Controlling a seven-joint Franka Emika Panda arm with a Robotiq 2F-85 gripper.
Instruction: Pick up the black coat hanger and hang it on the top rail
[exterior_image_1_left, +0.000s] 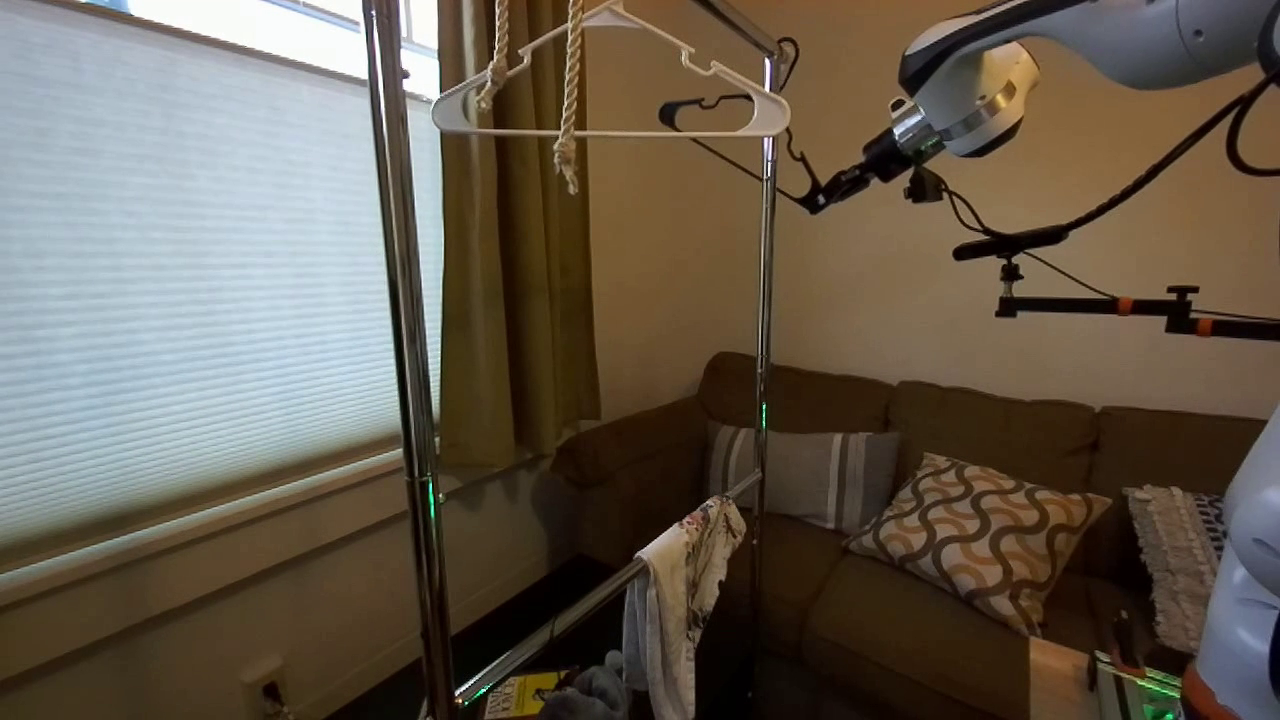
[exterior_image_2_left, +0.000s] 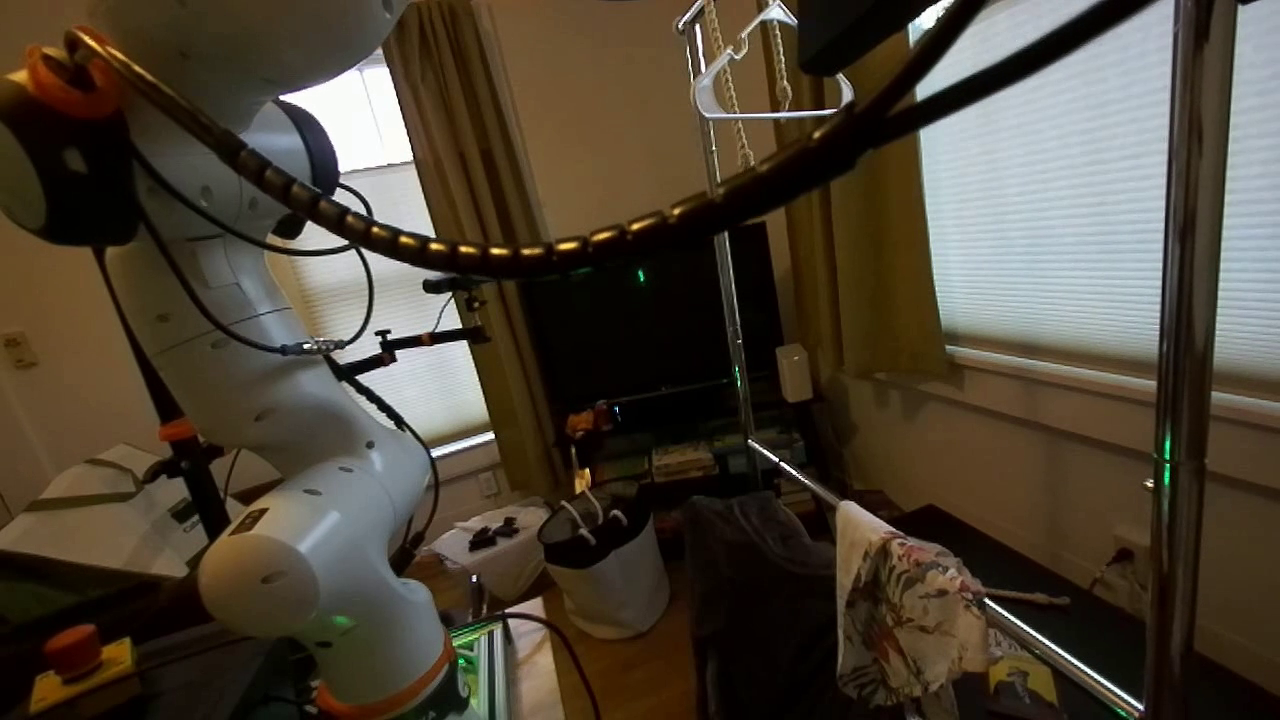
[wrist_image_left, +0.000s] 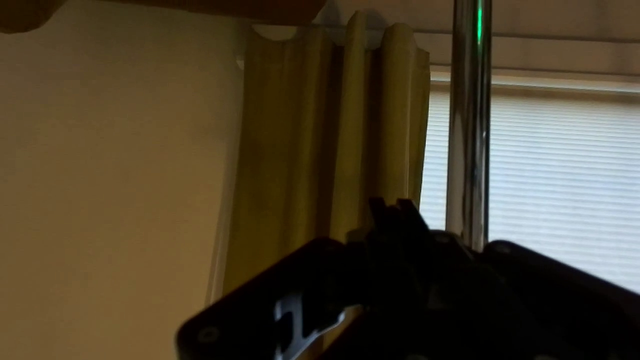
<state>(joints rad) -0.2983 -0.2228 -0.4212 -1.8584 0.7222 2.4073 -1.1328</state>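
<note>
The black coat hanger (exterior_image_1_left: 670, 113) is up in the air beside the rack's far upright pole, partly behind the white hanger in an exterior view. My gripper (exterior_image_1_left: 820, 202) is shut on the hanger's lower corner nearest the arm. The hook shows beside the far end of the top rail (exterior_image_1_left: 738, 26); I cannot tell whether it touches or passes over the rail. In the wrist view the gripper (wrist_image_left: 392, 207) is a dark silhouette, and the hanger is hard to separate from it. The black hanger cannot be made out in the other outside picture, where cables cross.
A white hanger (exterior_image_1_left: 610, 133) and knotted ropes (exterior_image_1_left: 570, 100) hang nearby. Chrome uprights (exterior_image_1_left: 405, 300) bound the rack. A floral cloth (exterior_image_1_left: 690, 590) lies over the lower bar (exterior_image_1_left: 560, 625). A sofa (exterior_image_1_left: 830, 580) stands behind; a camera arm (exterior_image_1_left: 1080, 303) extends below the robot arm.
</note>
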